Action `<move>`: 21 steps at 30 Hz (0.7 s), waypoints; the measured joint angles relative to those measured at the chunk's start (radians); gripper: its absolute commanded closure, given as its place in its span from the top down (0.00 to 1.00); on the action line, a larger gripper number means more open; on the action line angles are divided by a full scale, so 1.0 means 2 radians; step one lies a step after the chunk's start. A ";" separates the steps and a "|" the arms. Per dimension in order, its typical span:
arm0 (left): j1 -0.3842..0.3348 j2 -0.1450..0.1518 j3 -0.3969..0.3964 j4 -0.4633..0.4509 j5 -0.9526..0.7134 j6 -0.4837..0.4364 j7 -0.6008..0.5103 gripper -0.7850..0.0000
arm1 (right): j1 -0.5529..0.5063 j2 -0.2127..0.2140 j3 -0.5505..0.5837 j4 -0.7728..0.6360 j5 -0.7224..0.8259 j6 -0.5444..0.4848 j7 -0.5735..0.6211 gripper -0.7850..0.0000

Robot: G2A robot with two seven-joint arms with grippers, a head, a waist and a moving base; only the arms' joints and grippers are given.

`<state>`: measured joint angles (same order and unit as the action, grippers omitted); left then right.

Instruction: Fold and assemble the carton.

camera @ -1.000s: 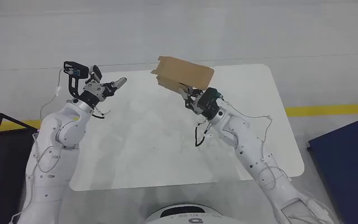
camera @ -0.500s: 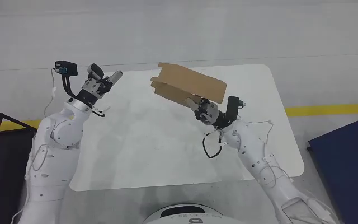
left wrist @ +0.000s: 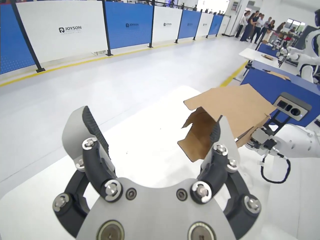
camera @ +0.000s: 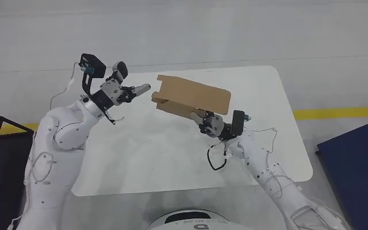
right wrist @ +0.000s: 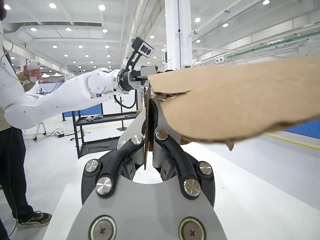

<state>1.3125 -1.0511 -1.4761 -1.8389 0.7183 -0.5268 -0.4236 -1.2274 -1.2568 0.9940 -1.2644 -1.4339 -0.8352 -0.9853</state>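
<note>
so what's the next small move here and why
Probably ease the left gripper toward the carton's open end: its jaws are open and empty, facing the loose flaps, while the right gripper, shut on a panel, holds the carton up.

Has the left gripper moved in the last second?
Yes. The left gripper has gone farther in over the table, toward the carton.

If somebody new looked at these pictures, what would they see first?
The big brown carton jumps out first, held up in the air over the white table. The right gripper is shut on the carton's edge nearest the robot. The left gripper is open beside the carton's open end, not touching it.
</note>
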 measured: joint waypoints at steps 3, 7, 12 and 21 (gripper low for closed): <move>-0.008 -0.001 0.016 0.004 0.017 -0.004 -0.003 1.00 | -0.001 0.002 -0.005 -0.002 -0.005 0.008 -0.008 0.00; -0.015 -0.002 0.036 0.005 0.032 -0.008 -0.009 1.00 | -0.003 0.005 -0.012 -0.006 -0.006 0.014 -0.014 0.00; -0.021 -0.003 0.064 0.005 0.059 -0.010 -0.018 1.00 | -0.003 0.009 -0.019 -0.009 -0.009 0.021 -0.021 0.00; -0.030 -0.005 0.087 0.001 0.064 -0.010 -0.019 1.00 | 0.001 0.014 -0.032 -0.012 -0.007 0.030 -0.030 0.00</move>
<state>1.2528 -1.0617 -1.3011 -1.8378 0.8463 -0.5465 -0.4617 -1.2246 -1.2297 0.9302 -1.2885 -1.4486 -0.7743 -1.0461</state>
